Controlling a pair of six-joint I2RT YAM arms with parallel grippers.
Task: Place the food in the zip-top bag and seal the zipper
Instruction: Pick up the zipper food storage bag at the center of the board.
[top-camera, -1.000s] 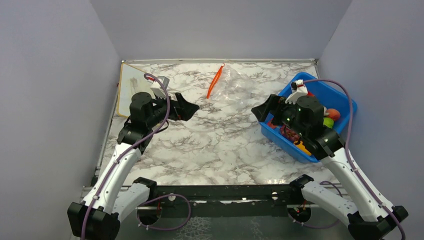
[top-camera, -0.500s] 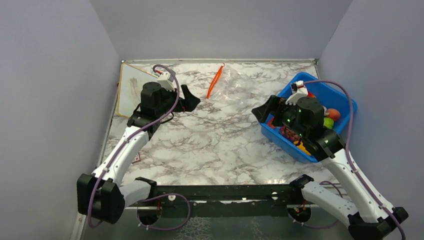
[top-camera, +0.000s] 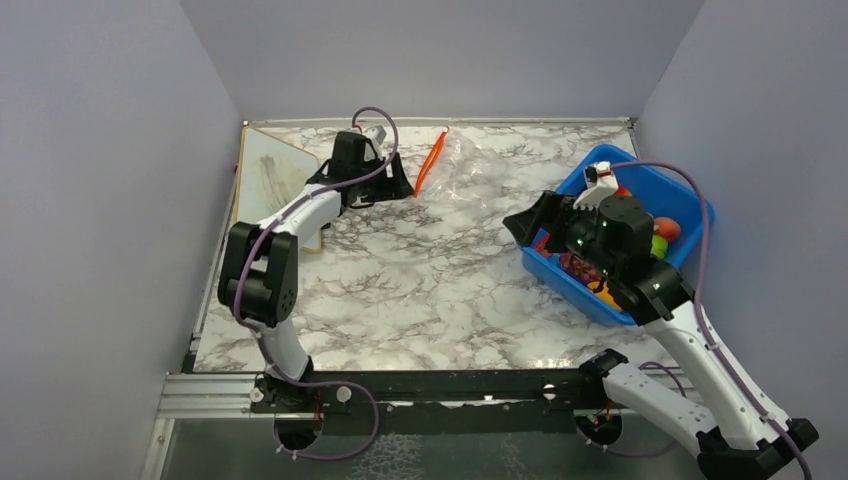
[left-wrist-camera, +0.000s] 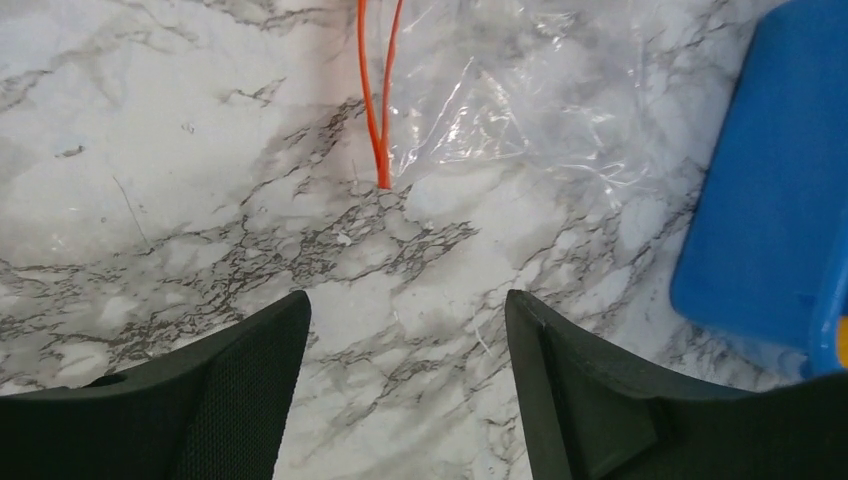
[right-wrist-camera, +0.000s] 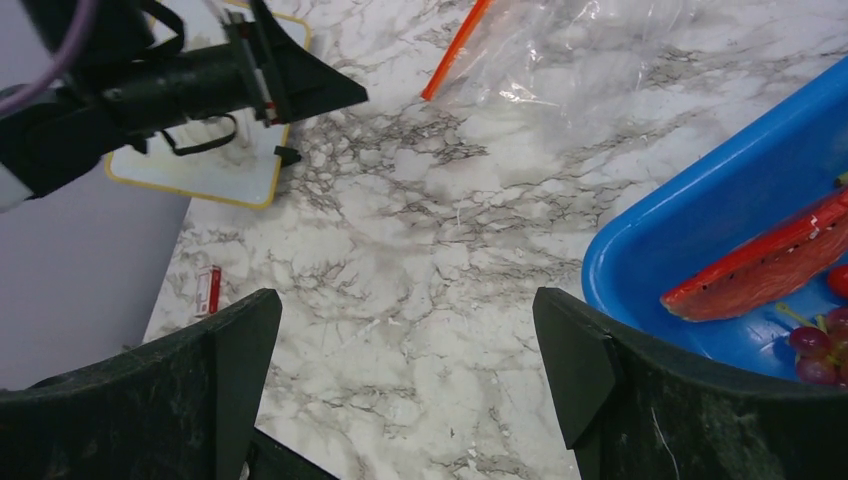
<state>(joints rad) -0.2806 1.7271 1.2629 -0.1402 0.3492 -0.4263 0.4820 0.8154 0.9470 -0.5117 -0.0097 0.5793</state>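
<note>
Left pincer (top-camera: 398, 188) is spread open and empty, just beside the zipper (top-camera: 430, 163) end of the zip-top bag (top-camera: 478, 165). The bag lies flat at the back of the bench (top-camera: 430, 285), so I'd guess it's going for the mouth. Right pincer (top-camera: 530, 220), also wide open and empty, hangs by the blue bin (top-camera: 650, 180) holding the food (top-camera: 665, 229), probably ready to pick.

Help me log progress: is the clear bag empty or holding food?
Empty: the zip-top bag lies flat and see-through, nothing inside; the food sits in the blue bin.
</note>
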